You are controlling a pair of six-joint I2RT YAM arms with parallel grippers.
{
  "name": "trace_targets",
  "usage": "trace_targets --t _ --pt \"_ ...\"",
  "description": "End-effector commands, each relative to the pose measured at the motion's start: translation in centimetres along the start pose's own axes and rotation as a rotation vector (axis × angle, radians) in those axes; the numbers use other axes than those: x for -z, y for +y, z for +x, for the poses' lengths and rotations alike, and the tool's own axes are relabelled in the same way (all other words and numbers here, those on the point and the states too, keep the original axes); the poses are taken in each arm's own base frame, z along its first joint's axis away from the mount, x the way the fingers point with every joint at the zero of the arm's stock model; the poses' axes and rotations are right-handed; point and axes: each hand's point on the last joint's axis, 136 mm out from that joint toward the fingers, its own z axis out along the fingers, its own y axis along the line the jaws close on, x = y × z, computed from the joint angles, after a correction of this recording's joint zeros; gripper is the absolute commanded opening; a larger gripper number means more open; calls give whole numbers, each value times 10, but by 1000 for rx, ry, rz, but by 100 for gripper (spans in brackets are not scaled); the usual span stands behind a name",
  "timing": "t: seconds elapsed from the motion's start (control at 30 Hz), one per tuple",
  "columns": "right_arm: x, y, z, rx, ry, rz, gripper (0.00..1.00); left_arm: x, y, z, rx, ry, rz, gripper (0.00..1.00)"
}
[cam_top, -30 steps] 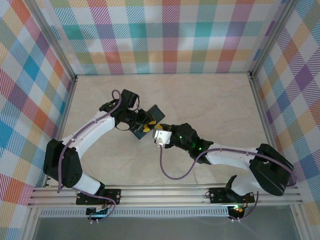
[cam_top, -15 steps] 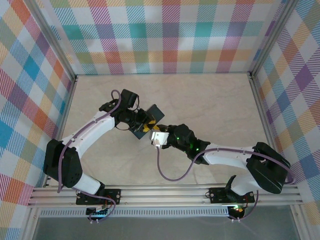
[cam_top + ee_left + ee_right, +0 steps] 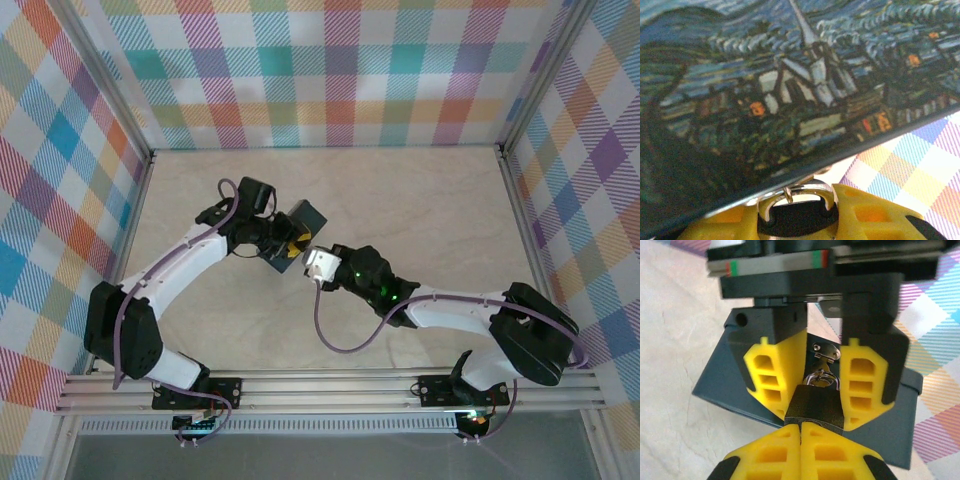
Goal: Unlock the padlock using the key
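The small black padlock (image 3: 815,405) hangs by its metal shackle (image 3: 834,380) from the silver hasp (image 3: 826,351) on the dark blue painted box (image 3: 720,380). My left gripper (image 3: 287,247) is shut on the padlock's body, one yellow finger (image 3: 772,372) on each side. In the left wrist view the padlock (image 3: 796,221) and shackle (image 3: 807,190) sit just under the box (image 3: 790,75). My right gripper (image 3: 801,432) is shut, its tips pressed against the padlock's underside. The key is hidden between those pads.
The box (image 3: 308,215) is held above the beige table (image 3: 420,210) left of centre, with my right gripper (image 3: 306,258) just in front of it. Plaid walls (image 3: 330,70) close in the back and both sides. Purple cables (image 3: 335,340) trail from the arms.
My right gripper has crept up and left until it meets the padlock. The left gripper and the box have shifted slightly away and turned a little.
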Motion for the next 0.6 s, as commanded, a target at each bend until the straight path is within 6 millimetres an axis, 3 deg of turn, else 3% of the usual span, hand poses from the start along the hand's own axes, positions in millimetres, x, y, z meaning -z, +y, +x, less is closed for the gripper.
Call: trace_targets --t 0.0,0.3,0.47,0.57 --pt "5 -30 -11 -223 -51 100 0 18 -17 15 -24 31 80 0" --pt "9 -37 -11 -421 -75 99 0 19 -17 18 -12 33 110 0" --pt "10 -30 -8 -489 -37 35 0 21 -4 10 -30 -15 52 0" --pt "14 -13 1 -558 39 -77 15 19 2 4 -41 -35 24 0"
